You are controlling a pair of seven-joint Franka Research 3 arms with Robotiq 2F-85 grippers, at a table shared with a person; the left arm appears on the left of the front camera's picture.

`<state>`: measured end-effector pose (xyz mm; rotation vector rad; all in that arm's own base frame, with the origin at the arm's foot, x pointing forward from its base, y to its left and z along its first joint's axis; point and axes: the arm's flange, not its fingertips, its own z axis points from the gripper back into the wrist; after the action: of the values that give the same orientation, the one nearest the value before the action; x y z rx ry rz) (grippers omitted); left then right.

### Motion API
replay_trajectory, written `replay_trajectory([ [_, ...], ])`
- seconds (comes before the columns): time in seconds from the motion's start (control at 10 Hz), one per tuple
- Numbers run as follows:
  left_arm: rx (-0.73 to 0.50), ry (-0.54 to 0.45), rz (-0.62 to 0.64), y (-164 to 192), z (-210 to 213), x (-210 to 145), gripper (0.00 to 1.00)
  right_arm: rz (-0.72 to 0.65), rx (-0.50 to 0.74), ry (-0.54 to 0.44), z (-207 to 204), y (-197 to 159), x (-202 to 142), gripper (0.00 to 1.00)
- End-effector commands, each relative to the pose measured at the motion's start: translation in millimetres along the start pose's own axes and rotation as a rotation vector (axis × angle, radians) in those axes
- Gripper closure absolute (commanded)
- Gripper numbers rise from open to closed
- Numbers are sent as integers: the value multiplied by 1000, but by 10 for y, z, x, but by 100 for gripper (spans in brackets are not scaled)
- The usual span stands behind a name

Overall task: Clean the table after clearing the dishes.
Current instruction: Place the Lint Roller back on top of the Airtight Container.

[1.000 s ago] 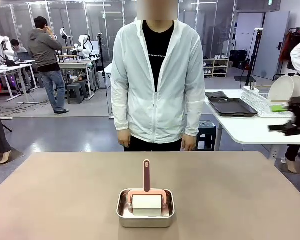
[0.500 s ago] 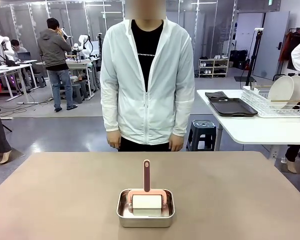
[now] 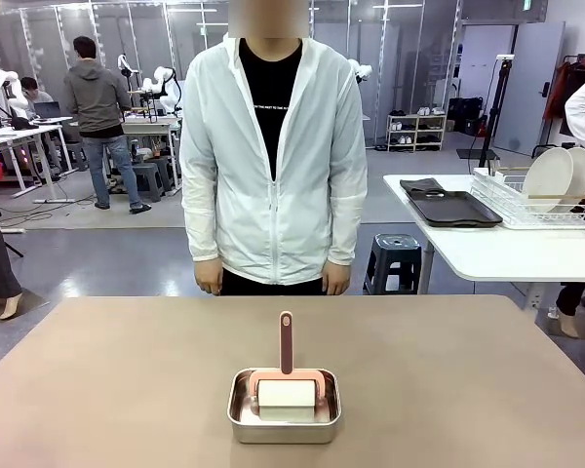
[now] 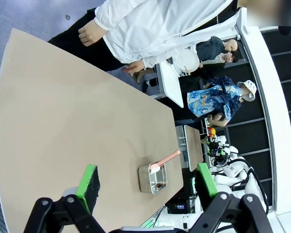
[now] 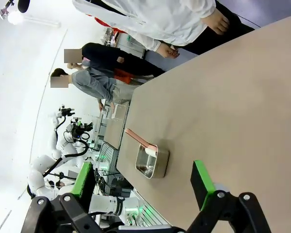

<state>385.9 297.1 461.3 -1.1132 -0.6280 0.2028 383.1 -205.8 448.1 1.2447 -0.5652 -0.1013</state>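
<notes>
The taupe-brown table (image 3: 127, 370) carries a small steel pan (image 3: 285, 417) near its front middle. In the pan lies a white roller (image 3: 287, 395) with a pink handle pointing toward the person. The dishes, white plates (image 3: 548, 174), stand in a wire rack (image 3: 512, 203) on the white side table, beside dark trays (image 3: 453, 208). My left gripper (image 4: 146, 180) hangs open high above the table (image 4: 63, 121), with the pan (image 4: 153, 178) far below between its fingers. My right gripper (image 5: 143, 180) is open too, high over the table (image 5: 233, 97) and the pan (image 5: 152, 162).
A person in a white jacket (image 3: 273, 166) stands at the table's far edge, hands (image 3: 209, 283) hanging at the sides. The white side table (image 3: 507, 253) is at the back right with a stool (image 3: 398, 255) beside it. Other people stand far off at the left.
The person has stepped leftward in the picture. A black gripper seen at the right edge a second ago has left the front view. Pan and roller have not moved.
</notes>
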Motion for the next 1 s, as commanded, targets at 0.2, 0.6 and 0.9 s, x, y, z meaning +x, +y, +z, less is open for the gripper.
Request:
replay_trajectory([
  [0.2,-7,9,-14,-2,39,-6,0,-2,8,-6,15,20,21,0],
  [0.6,-7,9,-14,-2,39,-6,0,-2,8,-6,15,20,21,0],
  [0.9,-7,9,-14,-2,39,-6,0,-2,8,-6,15,20,21,0],
])
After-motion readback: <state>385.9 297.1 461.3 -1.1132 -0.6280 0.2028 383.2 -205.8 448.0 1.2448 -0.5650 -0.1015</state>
